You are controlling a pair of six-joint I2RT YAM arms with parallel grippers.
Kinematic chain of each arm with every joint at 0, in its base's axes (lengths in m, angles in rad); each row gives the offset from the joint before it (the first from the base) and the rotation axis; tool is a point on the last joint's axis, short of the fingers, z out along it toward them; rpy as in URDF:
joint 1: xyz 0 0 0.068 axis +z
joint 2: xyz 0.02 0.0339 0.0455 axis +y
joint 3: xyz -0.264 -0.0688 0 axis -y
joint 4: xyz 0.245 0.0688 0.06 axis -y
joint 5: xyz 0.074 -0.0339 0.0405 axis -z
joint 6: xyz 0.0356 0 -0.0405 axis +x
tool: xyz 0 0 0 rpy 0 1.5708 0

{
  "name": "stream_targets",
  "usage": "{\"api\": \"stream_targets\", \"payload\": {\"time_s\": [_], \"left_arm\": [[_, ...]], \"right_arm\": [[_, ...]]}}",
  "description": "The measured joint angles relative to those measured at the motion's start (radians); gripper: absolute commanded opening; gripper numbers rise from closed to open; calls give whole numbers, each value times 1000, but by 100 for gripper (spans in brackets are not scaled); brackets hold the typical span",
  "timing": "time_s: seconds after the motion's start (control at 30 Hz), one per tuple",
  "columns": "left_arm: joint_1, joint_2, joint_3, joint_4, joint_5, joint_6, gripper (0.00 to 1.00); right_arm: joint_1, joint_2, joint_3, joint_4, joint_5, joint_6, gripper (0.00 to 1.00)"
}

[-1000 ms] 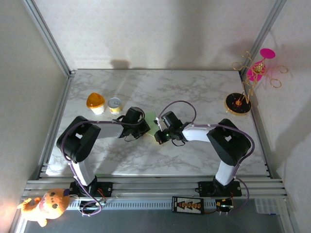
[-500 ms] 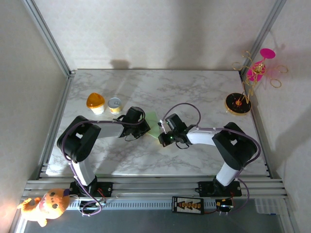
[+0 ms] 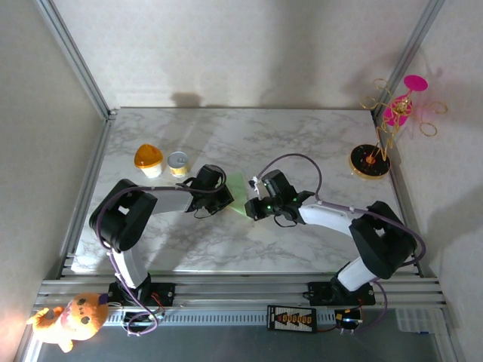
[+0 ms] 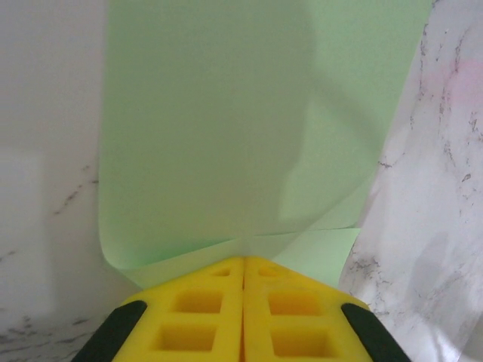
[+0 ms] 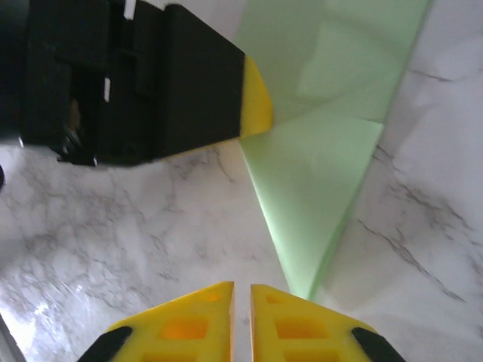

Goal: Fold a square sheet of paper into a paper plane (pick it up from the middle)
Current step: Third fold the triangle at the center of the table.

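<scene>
The pale green sheet of paper [image 3: 241, 195] is folded, with creases and a tapering tip, and lies between the two grippers at the table's middle. My left gripper [image 3: 227, 197] is shut on one edge of it; in the left wrist view the yellow pads [image 4: 243, 260] meet on the paper [image 4: 226, 113], which rises in front of them. My right gripper [image 3: 253, 206] hovers just off the paper's narrow tip [image 5: 317, 188]. Its fingers [image 5: 241, 290] stand slightly apart with bare marble between them. The left gripper's yellow fingertip [image 5: 255, 105] is on the paper in the right wrist view.
An orange-lidded cup [image 3: 149, 160] and a small yellow tin [image 3: 178, 163] stand at the back left. A pink-and-gold ornament stand [image 3: 381, 143] is at the back right corner. The marble table [image 3: 302, 136] has free room behind and in front of the arms.
The right gripper has risen above the paper and its jaws have parted a little. The left gripper has held still, shut on the paper.
</scene>
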Motion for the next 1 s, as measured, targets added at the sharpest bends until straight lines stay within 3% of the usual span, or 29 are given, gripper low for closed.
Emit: {"api": "stream_targets", "payload": {"time_s": [0.63,1.0], "left_arm": [[0,0,18,-29,-15,1,8],[-5,-49,23,-3,-11,51,20]], "right_arm": [[0,193,65,-5,2,66,4],[0,213,79,-7,13,90,4]]}}
